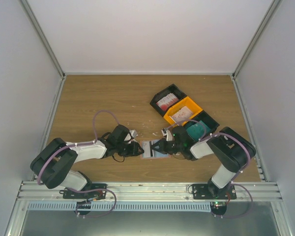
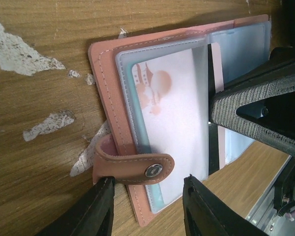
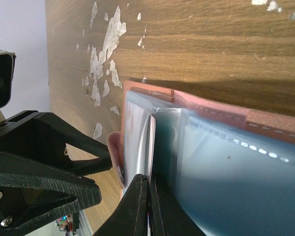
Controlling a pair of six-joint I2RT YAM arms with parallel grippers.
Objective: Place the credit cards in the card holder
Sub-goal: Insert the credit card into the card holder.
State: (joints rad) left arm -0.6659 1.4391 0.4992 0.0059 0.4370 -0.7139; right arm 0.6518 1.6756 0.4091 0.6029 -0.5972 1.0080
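The card holder (image 2: 105, 73) lies open on the table, salmon outside with clear sleeves over a pale blue inside (image 1: 151, 150). A whitish-pink credit card (image 2: 179, 128) with a black stripe sits partway in a clear sleeve, and a teal edge shows under it. My right gripper (image 3: 148, 189) is shut on that card's thin edge (image 3: 150, 142), coming in from the holder's right side (image 1: 163, 146). My left gripper (image 2: 147, 206) stands open at the holder's strap side (image 1: 139, 149), its fingers on either side of the snap strap (image 2: 132, 167).
Three bins stand in a row behind the right arm: a black one (image 1: 168, 93) with red-and-white cards, an orange one (image 1: 191, 104) with whitish cards, a black one (image 1: 210, 123) with teal cards. White worn patches (image 2: 19, 49) mark the wood.
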